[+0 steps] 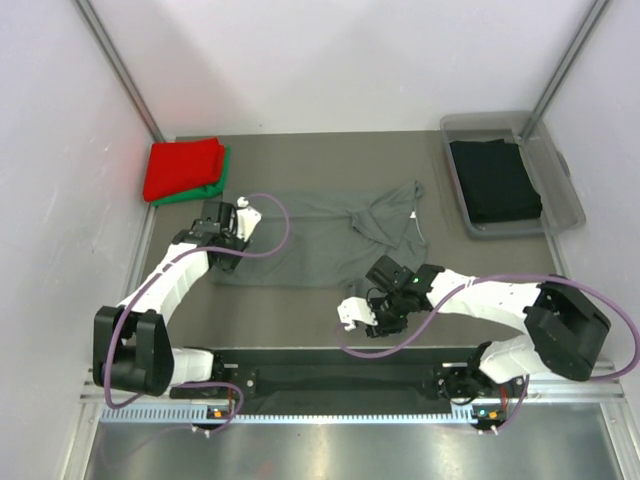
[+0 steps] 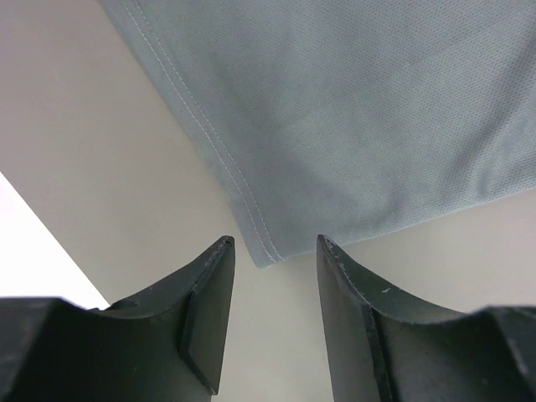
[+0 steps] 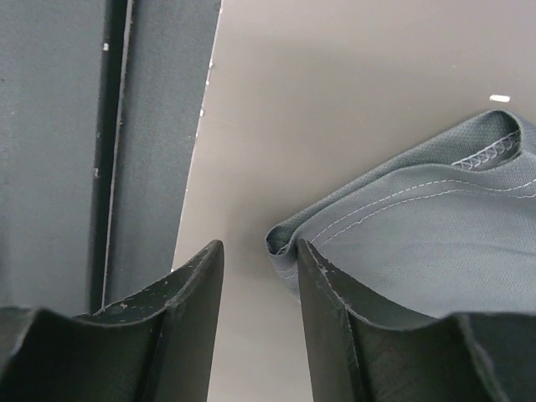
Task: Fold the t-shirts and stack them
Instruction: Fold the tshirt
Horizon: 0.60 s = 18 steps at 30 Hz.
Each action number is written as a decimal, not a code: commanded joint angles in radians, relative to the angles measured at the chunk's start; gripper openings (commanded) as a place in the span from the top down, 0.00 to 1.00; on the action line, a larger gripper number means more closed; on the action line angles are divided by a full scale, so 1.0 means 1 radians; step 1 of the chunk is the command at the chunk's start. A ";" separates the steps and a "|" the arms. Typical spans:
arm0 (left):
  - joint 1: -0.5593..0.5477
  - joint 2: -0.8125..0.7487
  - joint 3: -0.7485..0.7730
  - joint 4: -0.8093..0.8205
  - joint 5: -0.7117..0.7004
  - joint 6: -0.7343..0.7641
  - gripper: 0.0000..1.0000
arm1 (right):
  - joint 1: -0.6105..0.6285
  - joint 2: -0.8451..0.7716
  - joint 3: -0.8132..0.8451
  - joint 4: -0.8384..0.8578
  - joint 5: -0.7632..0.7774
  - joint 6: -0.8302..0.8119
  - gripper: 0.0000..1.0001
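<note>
A dark grey t-shirt point(image 1: 320, 235) lies spread sideways mid-table, collar to the right. My left gripper point(image 1: 240, 222) is open at its left hem. In the left wrist view a stitched corner of the shirt point(image 2: 352, 126) lies just ahead of the gripper point(image 2: 272, 244), with nothing between the fingers. My right gripper point(image 1: 357, 305) is open at the shirt's near right edge. A folded hem corner point(image 3: 435, 234) touches the tip of the right finger point(image 3: 322, 285), and reaches into the gap of that gripper point(image 3: 261, 249). A folded red t-shirt point(image 1: 183, 167) rests on a green one point(image 1: 210, 190) at the back left. A black t-shirt point(image 1: 492, 180) lies in the tub.
The clear plastic tub point(image 1: 565, 195) stands at the back right. White walls with metal posts close in the left, right and back. A dark rail point(image 1: 330, 375) runs along the near edge and shows at the left of the right wrist view point(image 3: 75, 151).
</note>
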 commanded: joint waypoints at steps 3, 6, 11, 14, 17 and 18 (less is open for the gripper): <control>0.014 -0.034 -0.006 0.045 0.000 -0.009 0.51 | 0.019 0.008 0.020 0.048 0.027 -0.007 0.59; 0.017 -0.034 -0.015 0.043 0.000 -0.006 0.51 | 0.019 0.020 0.017 0.060 0.041 -0.004 0.61; 0.057 -0.047 -0.025 0.029 0.013 0.016 0.49 | 0.019 0.048 0.038 0.039 0.041 -0.001 0.98; 0.124 -0.037 0.027 -0.076 0.090 0.013 0.43 | 0.019 0.002 0.043 0.032 0.062 0.012 1.00; 0.202 0.001 0.084 -0.185 0.219 -0.007 0.43 | 0.013 -0.048 0.040 0.034 0.091 0.019 1.00; 0.218 0.015 0.092 -0.208 0.242 -0.015 0.43 | 0.010 -0.056 0.035 0.032 0.096 0.024 1.00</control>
